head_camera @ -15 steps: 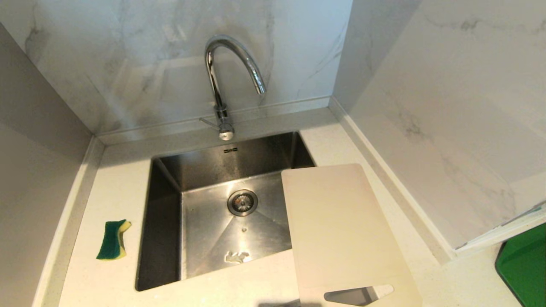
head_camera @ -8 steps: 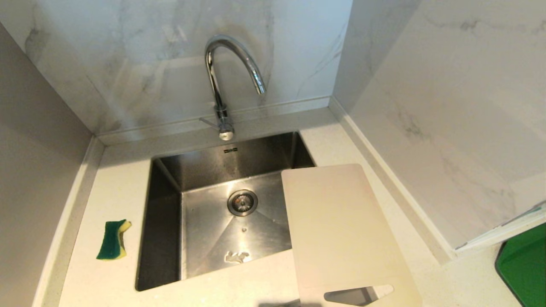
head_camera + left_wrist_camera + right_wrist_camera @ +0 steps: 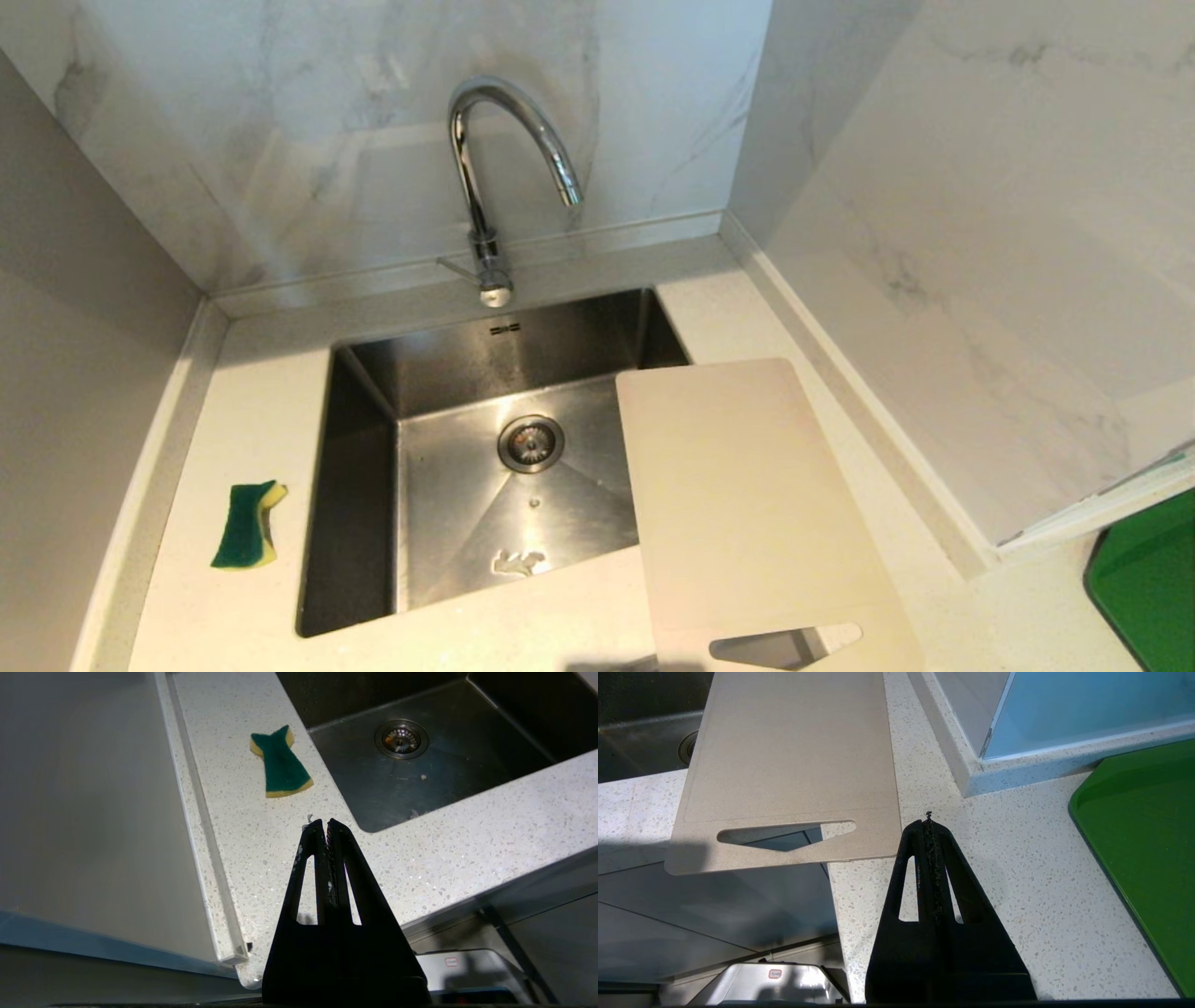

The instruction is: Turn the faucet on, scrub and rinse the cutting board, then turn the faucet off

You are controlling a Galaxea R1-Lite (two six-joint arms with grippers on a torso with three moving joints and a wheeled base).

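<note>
We hold our left gripper (image 3: 327,823) and right gripper (image 3: 928,823) pressed closed and empty above the countertop (image 3: 261,411), the cutting board (image 3: 738,504) bridging the sink's (image 3: 359,504) right edge, the faucet (image 3: 485,177) behind it

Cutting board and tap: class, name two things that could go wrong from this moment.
1. The cream-white plastic cutting board overhangs both the steel sink and the counter's front edge; a nudge might tip it.
2. The chrome gooseneck faucet has a thin side lever; a shut gripper could slip off it.
</note>
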